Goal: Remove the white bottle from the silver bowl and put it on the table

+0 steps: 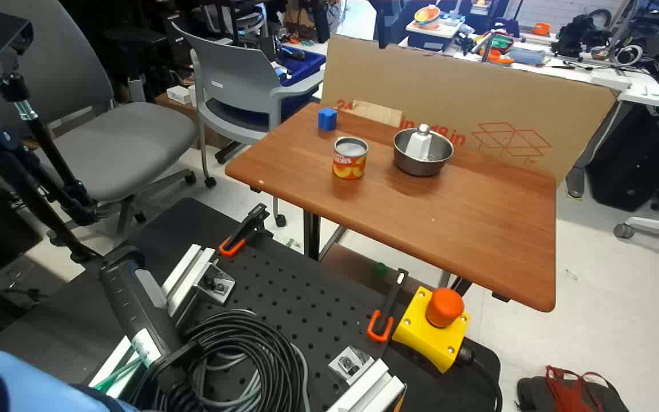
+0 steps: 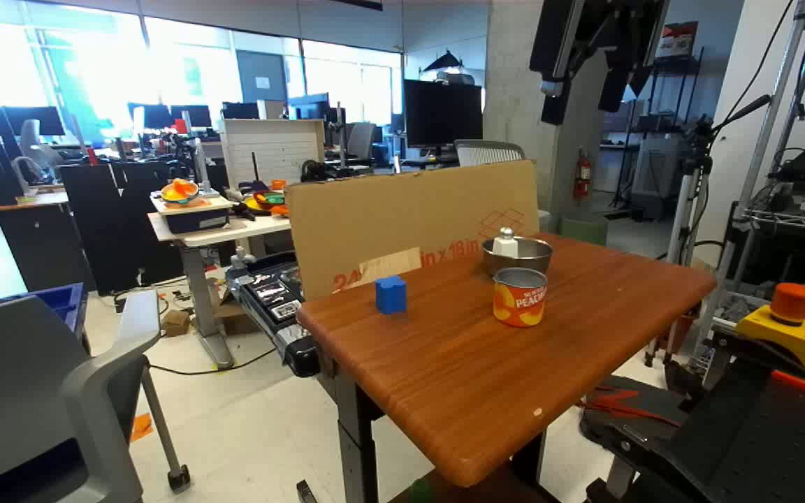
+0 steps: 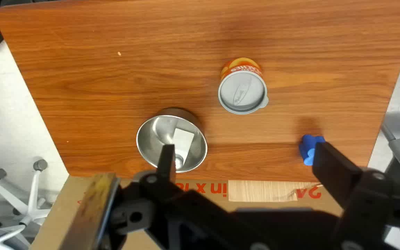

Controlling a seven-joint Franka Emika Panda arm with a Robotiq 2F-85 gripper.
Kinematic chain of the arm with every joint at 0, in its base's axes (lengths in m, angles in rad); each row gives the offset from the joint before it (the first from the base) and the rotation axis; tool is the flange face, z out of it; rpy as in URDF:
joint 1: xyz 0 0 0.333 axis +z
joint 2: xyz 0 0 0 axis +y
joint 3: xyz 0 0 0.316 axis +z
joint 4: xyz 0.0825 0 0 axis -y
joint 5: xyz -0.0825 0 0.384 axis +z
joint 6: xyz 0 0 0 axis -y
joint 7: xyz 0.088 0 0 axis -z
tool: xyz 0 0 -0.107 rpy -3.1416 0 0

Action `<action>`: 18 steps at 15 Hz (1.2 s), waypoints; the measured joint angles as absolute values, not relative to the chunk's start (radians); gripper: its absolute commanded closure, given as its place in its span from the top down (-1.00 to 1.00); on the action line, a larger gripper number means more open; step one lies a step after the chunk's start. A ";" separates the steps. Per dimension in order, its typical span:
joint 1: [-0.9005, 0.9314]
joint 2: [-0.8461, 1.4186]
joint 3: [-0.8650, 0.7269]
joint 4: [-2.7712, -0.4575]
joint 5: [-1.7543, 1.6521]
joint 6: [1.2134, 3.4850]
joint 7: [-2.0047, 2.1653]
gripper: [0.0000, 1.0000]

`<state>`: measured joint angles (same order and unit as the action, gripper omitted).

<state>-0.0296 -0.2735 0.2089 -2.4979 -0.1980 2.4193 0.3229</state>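
Wooden table (image 1: 478, 229), cardboard (image 1: 421, 86) behind, pale floor (image 1: 604, 269)

The bottle (image 1: 419, 147) is small and white, with flat sides narrowing toward a silvery, rounded top. It is inside the bowl (image 1: 421, 167), top end up and higher than the rim; whether it stands straight or leans against the wall I cannot tell. The bowl, round, steep-sided and of shiny metal, sits upright on the surface (image 1: 478, 229), near a long edge. That surface is reddish-brown wood with rounded corners and dark legs.
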 measured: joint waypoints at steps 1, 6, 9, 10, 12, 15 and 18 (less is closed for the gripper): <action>-0.030 -0.274 0.209 -2.498 -0.198 2.419 0.323 1.00; -0.030 -0.274 0.209 -2.498 -0.198 2.419 0.323 1.00; -0.028 -0.274 0.207 -2.498 -0.198 2.419 0.323 1.00; -0.026 -0.273 0.204 -2.497 -0.198 2.418 0.323 1.00; -0.025 -0.261 0.189 -2.485 -0.197 2.418 0.322 1.00; -0.035 -0.201 0.148 -2.428 -0.198 2.416 0.317 1.00; -0.047 -0.103 0.093 -2.344 -0.194 2.414 0.288 1.00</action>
<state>-0.0466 -0.1034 0.0934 -2.3441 -0.1942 2.4135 0.2883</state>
